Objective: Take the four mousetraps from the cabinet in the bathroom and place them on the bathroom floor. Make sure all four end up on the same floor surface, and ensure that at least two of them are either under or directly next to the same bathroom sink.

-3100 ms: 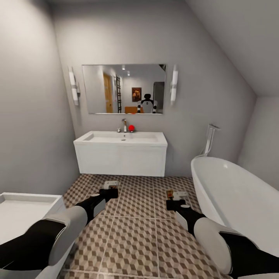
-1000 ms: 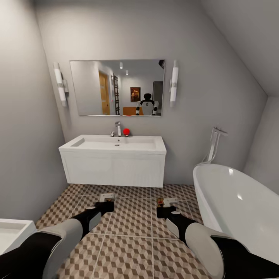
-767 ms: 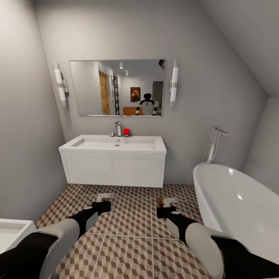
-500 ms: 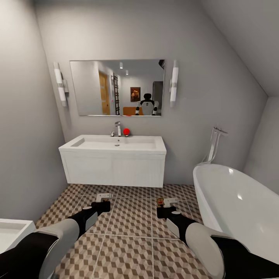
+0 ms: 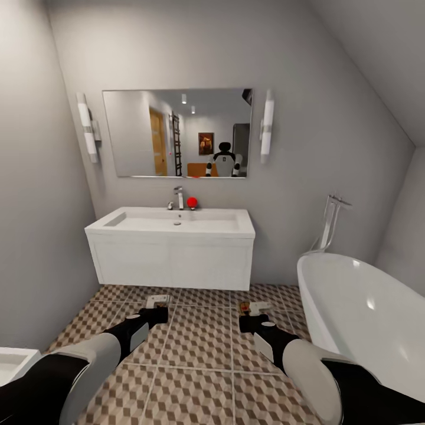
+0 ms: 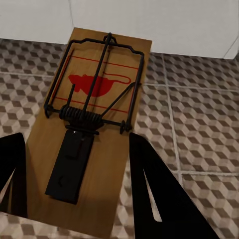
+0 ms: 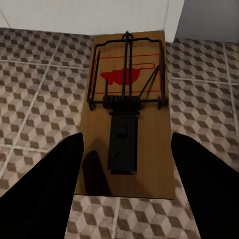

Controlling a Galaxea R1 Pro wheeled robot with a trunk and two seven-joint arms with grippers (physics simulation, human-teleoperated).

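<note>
Mousetraps ride in both grippers, one each. The left gripper [image 5: 158, 309] has its jaws shut on the sides of the left mousetrap [image 6: 87, 129], a flat wooden board with black wire parts. The right gripper [image 5: 252, 313] has its jaws on either side of the right mousetrap [image 7: 128, 109], and they seem to pinch it too.

Both boards are held flat above the bathroom floor [image 5: 200, 348], the one with the brown and white cube tiles. They are not lying on it yet. The bathroom sink [image 5: 171, 221], wide and white with a shiny tap, is just ahead on the wall. A white bathtub [image 5: 360, 313] stands to the right.

I think this is the carrying step, and it is nearly done. Next the robot should get closer to the sink, lower both arms until the boards touch the tiles by or under it, and then let go. Two more traps would then have to be fetched.

There are no words to read. Each board has only a red mouse picture inside red lines.
</note>
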